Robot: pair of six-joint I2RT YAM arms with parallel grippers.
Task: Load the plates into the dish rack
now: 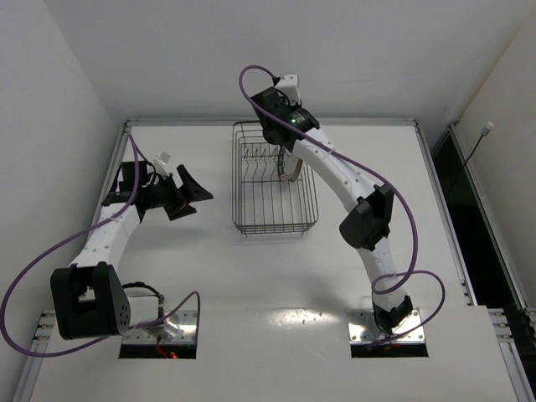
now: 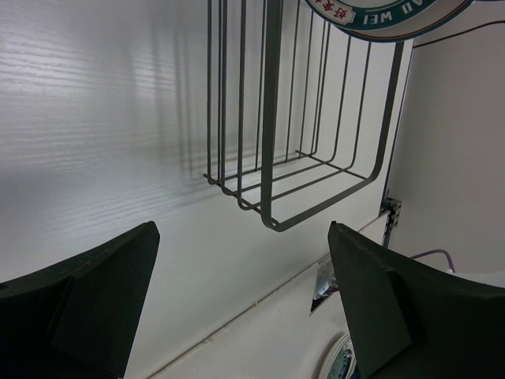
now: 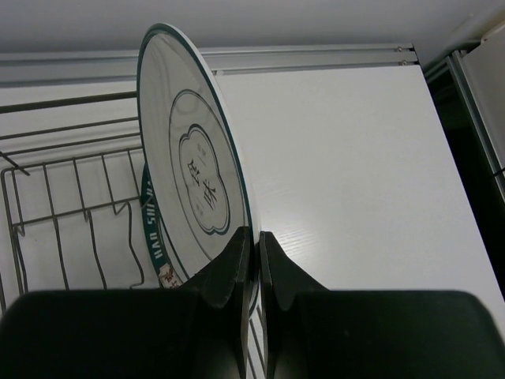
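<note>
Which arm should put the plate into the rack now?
The right arm. The right gripper pinches the plate by its rim, holding it on edge over the rack. The left gripper is open and empty, off to the rack's side.

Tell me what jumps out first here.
A teal-rimmed plate stands on edge, pinched at its rim by the right gripper, over the dish rack at the far middle of the table. The left gripper hangs open and empty to the rack's left.
</note>
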